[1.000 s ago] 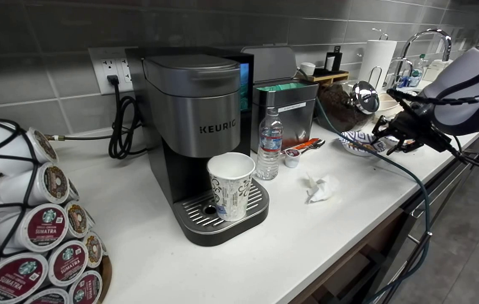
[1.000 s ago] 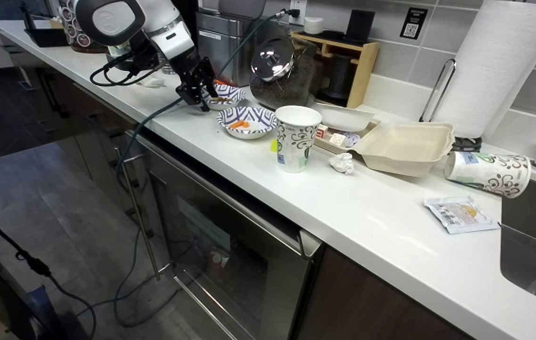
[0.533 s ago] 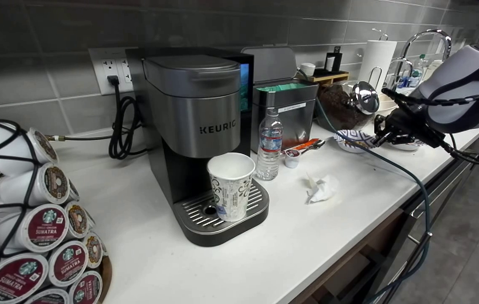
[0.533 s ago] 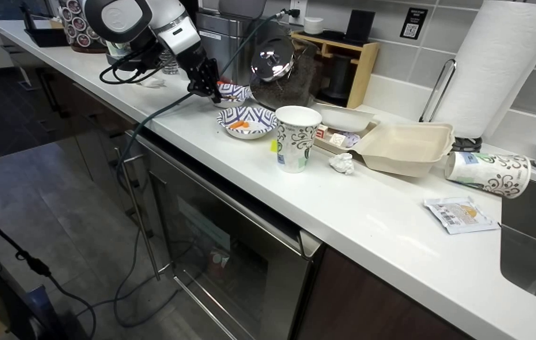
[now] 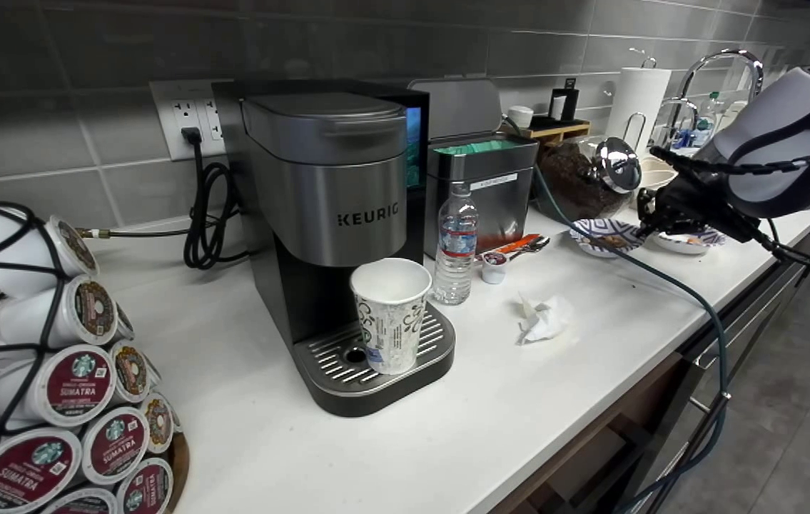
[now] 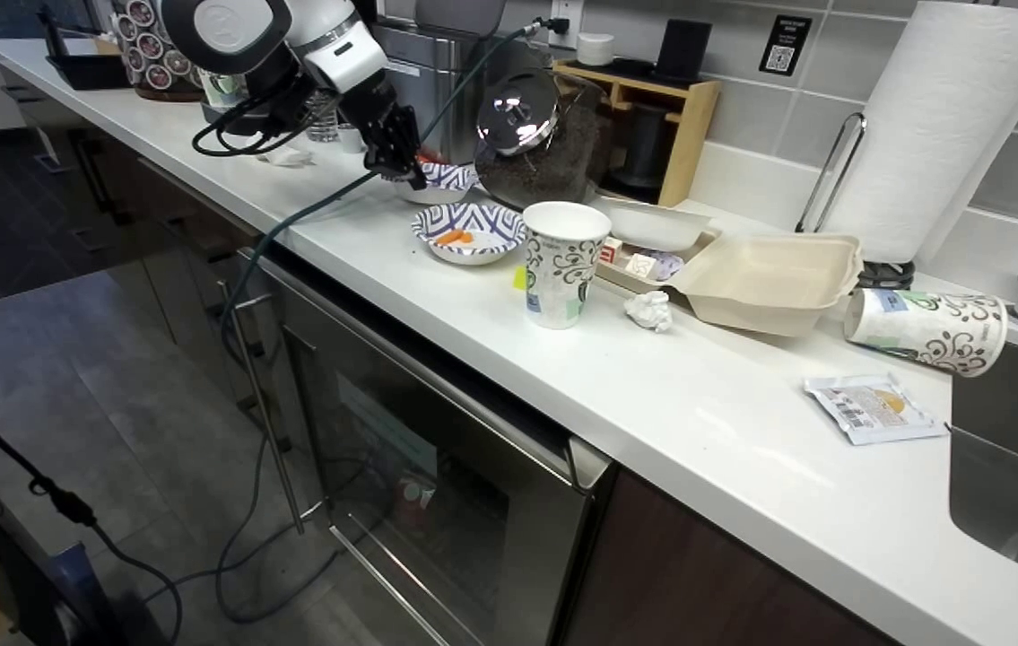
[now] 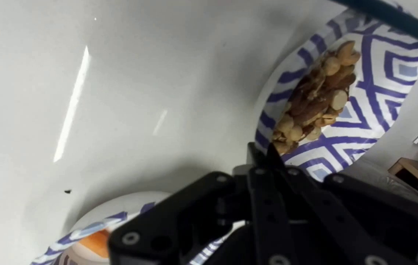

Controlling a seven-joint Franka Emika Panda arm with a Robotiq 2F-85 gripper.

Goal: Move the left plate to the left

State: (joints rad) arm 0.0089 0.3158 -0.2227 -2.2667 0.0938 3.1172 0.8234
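The left plate [image 6: 456,178], shallow with a blue-and-white pattern and brown nuts, sits on the counter in both exterior views. In the wrist view the same left plate [image 7: 367,110] fills the upper right. My gripper [image 7: 264,151] is shut on its rim, one fingertip outside and one inside. From outside, the gripper [image 5: 644,227] covers the rim's side toward the plate with carrots. In an exterior view the plate looks slightly tilted at the gripped side; I cannot tell whether its base is fully on the counter.
A similar plate with carrots [image 6: 477,220] stands close beside it. A teal cable [image 5: 661,271] passes across the left plate's edge. Nearby are a glass jar [image 5: 576,178], a crumpled napkin [image 5: 546,319], a bottle [image 5: 457,246] and a paper cup [image 6: 567,265].
The open gripper has moved onto the left plate and shut on its rim. The left plate has shifted slightly and tilted.
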